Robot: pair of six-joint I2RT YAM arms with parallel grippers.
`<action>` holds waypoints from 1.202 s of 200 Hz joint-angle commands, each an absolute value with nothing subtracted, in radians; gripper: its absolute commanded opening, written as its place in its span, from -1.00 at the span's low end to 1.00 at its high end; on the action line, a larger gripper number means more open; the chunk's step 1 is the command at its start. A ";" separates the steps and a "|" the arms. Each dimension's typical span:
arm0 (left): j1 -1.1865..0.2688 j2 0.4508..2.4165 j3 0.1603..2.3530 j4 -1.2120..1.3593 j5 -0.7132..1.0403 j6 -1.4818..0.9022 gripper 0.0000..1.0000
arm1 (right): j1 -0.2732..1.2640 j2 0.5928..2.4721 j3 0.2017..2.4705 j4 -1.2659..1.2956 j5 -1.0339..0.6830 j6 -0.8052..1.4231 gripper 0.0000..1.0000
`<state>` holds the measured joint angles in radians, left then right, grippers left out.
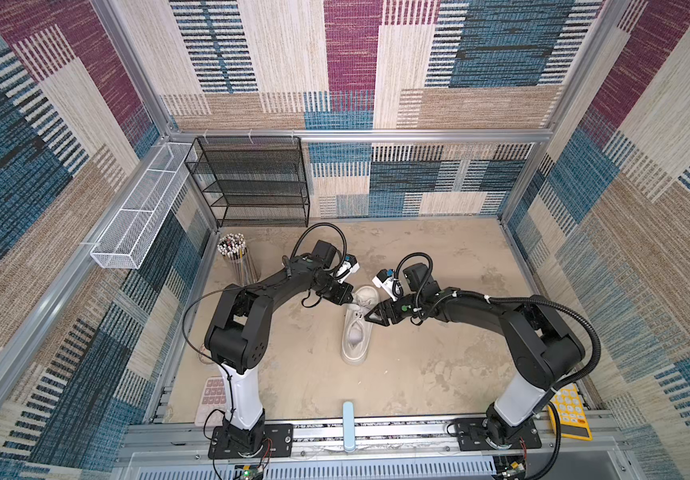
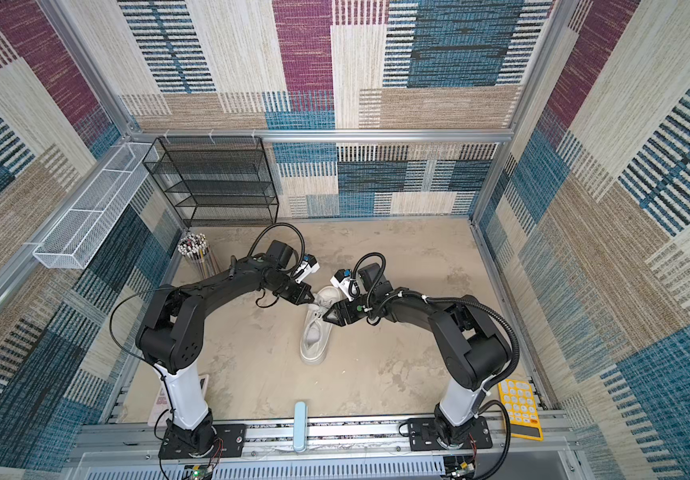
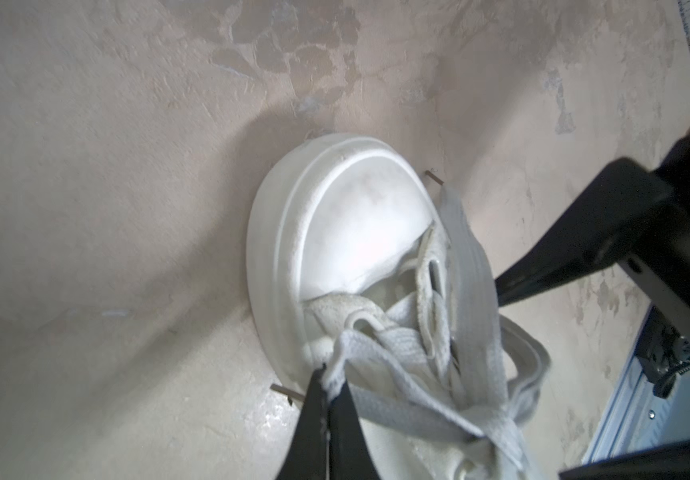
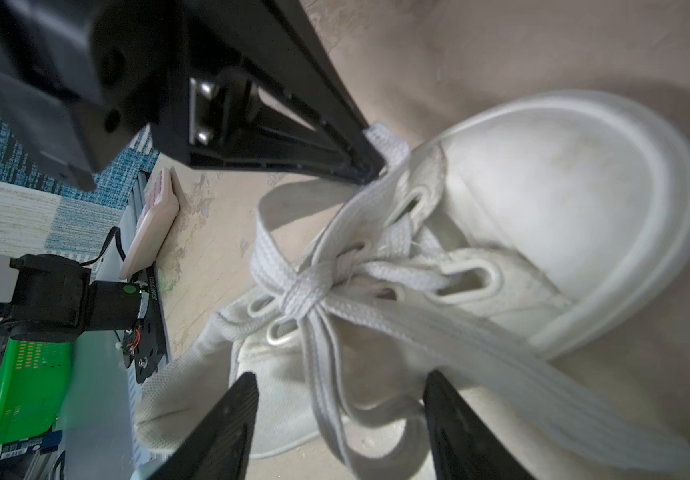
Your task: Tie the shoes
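White sneaker (image 1: 358, 332) sits mid-table in both top views, toe toward the back wall, and you've got both arms converged on its lacing. Left gripper (image 1: 350, 297) comes in from one side and right gripper (image 1: 367, 316) from the other, tips close together. Around you are a black mesh rack (image 1: 252, 183) and white wire basket (image 1: 140, 216) at the back, a pen cup (image 1: 237, 257) beside the left arm, a pink calculator (image 1: 209, 395) and yellow calculator (image 1: 569, 409) near the arm bases, and a pale blue bar (image 1: 348, 419) on the front rail. All sit well apart from the sneaker, so nothing blocks you.

Over to the left wrist view. Your left claw is clenched on a fold of the laces (image 3: 397, 345), right beside the sole. Two dark lace tips (image 3: 434, 178) lie loose on the table, either side of the toe.

Now the right wrist view. A knot (image 4: 310, 291) is in over the eyelets, with slack loops hanging off it. By my read the bow is formed but not cinched.

Your right claw is released, jaws apart and straddling the near loop (image 4: 376, 415). I can't tell whether a pad touches it. What's left is to clamp that loop and draw both loops outward. Mind the long flat tail (image 4: 542, 374) just beside one finger, as it's easy to grab by mistake.
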<state>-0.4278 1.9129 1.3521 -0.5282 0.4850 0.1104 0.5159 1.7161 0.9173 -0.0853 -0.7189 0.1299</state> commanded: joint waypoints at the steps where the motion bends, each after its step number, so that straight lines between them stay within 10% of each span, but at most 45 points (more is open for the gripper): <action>1: -0.424 1.914 1.358 -0.536 0.496 0.126 -1.00 | 0.521 1.720 0.933 -0.113 -0.725 0.100 0.14; 113: -0.419 1.899 1.356 -0.553 0.485 0.126 -1.00 | 0.532 1.704 0.967 -0.214 -0.650 0.049 -1.00; 240: -0.390 1.888 1.346 -0.551 0.394 0.128 -1.00 | 0.533 1.682 0.907 -0.209 -0.626 0.061 -1.00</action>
